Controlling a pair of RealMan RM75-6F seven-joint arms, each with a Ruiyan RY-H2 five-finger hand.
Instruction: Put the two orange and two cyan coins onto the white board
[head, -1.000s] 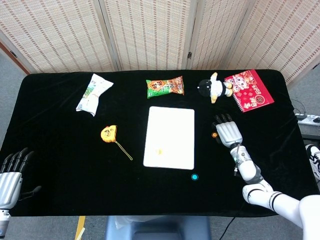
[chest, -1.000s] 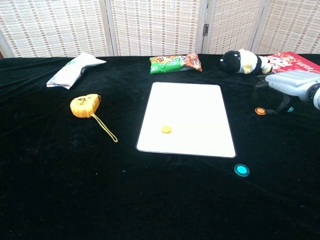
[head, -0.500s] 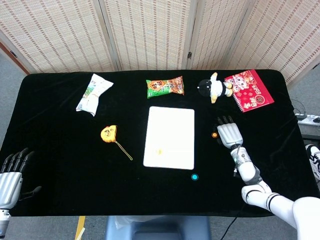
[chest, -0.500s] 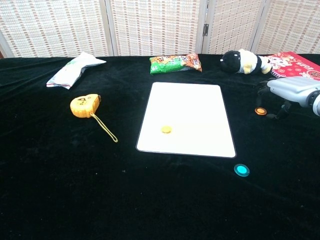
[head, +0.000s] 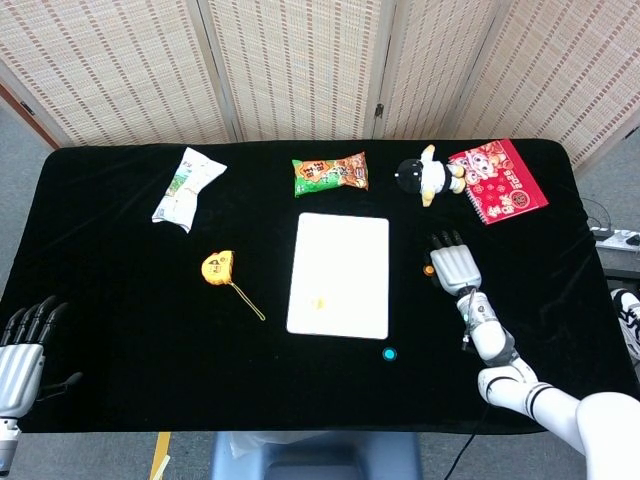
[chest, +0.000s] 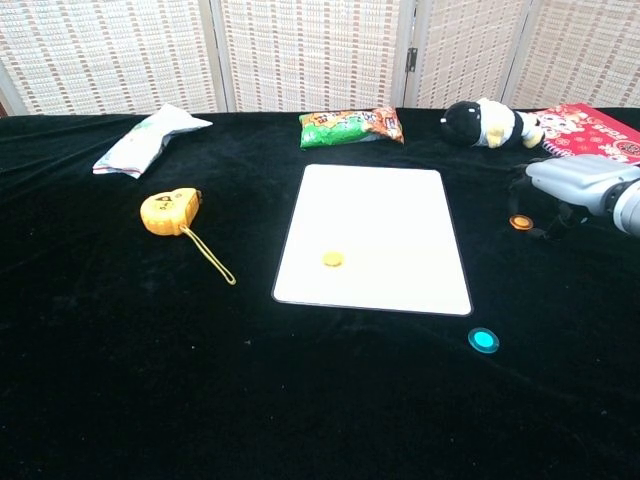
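Observation:
The white board (head: 338, 275) (chest: 375, 235) lies mid-table with one orange coin (head: 319, 303) (chest: 333, 260) on its near part. A second orange coin (head: 429, 269) (chest: 519, 222) lies on the black cloth right of the board, just left of my right hand's fingertips. My right hand (head: 455, 263) (chest: 575, 185) hovers low, fingers bent down, thumb pointing down behind the coin; it holds nothing. One cyan coin (head: 389, 353) (chest: 484, 340) sits off the board's near right corner. The other cyan coin lies hidden under my right hand. My left hand (head: 22, 345) rests open at the near left edge.
A yellow tape measure (head: 217, 266) with its strap lies left of the board. Along the far side lie a white packet (head: 186, 187), a green-orange snack bag (head: 331, 173), a penguin toy (head: 425, 176) and a red booklet (head: 497, 180).
My right hand has sunk slightly toward the cloth and edged left. The orange coin by it has not moved. The left hand is still.

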